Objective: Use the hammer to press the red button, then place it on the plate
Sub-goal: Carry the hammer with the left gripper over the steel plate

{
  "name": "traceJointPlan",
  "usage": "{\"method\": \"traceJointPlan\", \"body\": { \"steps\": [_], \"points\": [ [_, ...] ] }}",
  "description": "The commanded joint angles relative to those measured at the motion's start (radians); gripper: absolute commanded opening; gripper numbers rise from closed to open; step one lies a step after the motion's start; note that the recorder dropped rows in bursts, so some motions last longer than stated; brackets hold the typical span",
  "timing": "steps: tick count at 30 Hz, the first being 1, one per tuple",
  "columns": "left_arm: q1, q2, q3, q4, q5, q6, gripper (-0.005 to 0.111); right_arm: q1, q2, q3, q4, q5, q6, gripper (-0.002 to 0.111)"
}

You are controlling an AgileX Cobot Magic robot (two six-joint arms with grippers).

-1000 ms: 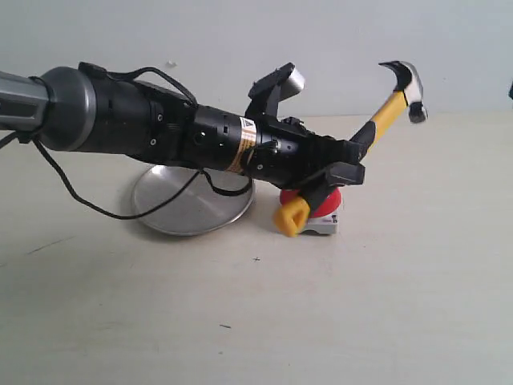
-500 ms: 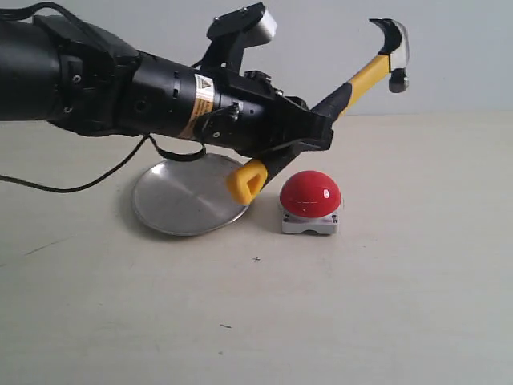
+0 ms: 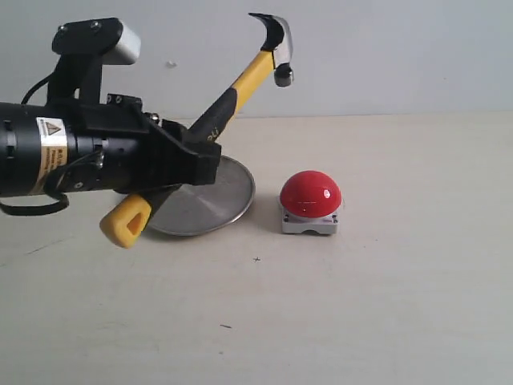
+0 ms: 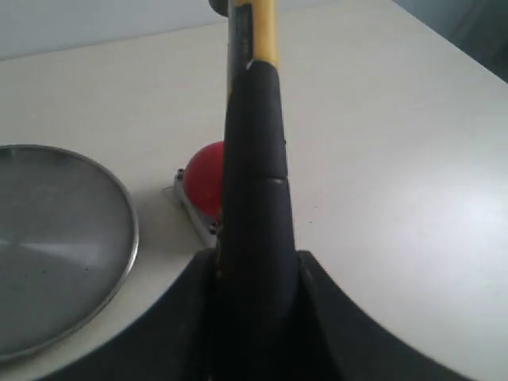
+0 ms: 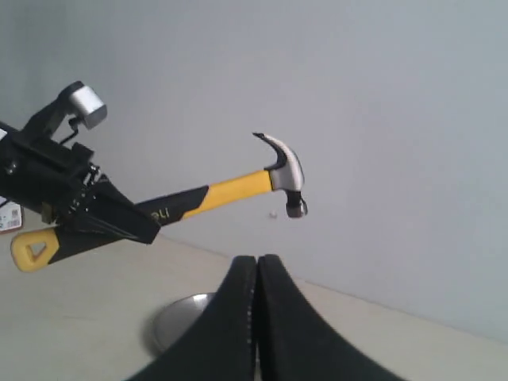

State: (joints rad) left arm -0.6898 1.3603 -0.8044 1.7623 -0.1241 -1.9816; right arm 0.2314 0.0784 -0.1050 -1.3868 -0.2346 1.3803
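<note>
My left gripper (image 3: 196, 152) is shut on the hammer (image 3: 248, 76) by the black part of its handle, holding it tilted in the air. The silver head points up and right and the yellow tip (image 3: 126, 222) hangs low at the left. The silver plate (image 3: 210, 200) lies on the table behind and below the gripper. The red button (image 3: 310, 193) on its grey base stands to the right of the plate, untouched. In the left wrist view the hammer handle (image 4: 254, 198) runs between the jaws, with the button (image 4: 205, 176) and plate (image 4: 55, 238) beyond. My right gripper (image 5: 257, 266) is shut on nothing.
The pale table (image 3: 385, 305) stretches in front of and to the right of the button. A grey wall (image 3: 401, 48) stands behind. The left arm's black body (image 3: 64, 152) fills the left side of the exterior view.
My left arm has drawn back to the left, carrying the hammer away from the button and over towards the plate. The button stands fully uncovered now.
</note>
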Motion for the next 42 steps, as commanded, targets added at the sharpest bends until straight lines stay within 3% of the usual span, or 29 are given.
{"method": "traceJointPlan", "body": {
  "steps": [1,17,33,37,42],
  "points": [
    [0.003,-0.038,0.045,-0.018,0.033,0.014,0.0,0.001,-0.007,0.065,-0.003,-0.004,0.074,0.0],
    [0.001,0.081,0.03,-0.018,0.073,0.072,0.0,0.001,-0.009,0.105,-0.002,-0.011,0.09,0.0],
    [-0.076,0.265,-0.088,-0.018,0.1,0.076,0.0,0.001,-0.009,0.105,-0.002,-0.011,0.088,0.0],
    [-0.076,0.195,-0.12,-0.018,0.085,0.076,0.0,0.001,-0.009,0.105,-0.002,-0.008,0.088,0.0],
    [-0.076,-0.014,-0.141,-0.018,0.095,0.076,0.0,0.001,-0.009,0.105,-0.002,-0.008,0.088,0.0]
  ]
}}
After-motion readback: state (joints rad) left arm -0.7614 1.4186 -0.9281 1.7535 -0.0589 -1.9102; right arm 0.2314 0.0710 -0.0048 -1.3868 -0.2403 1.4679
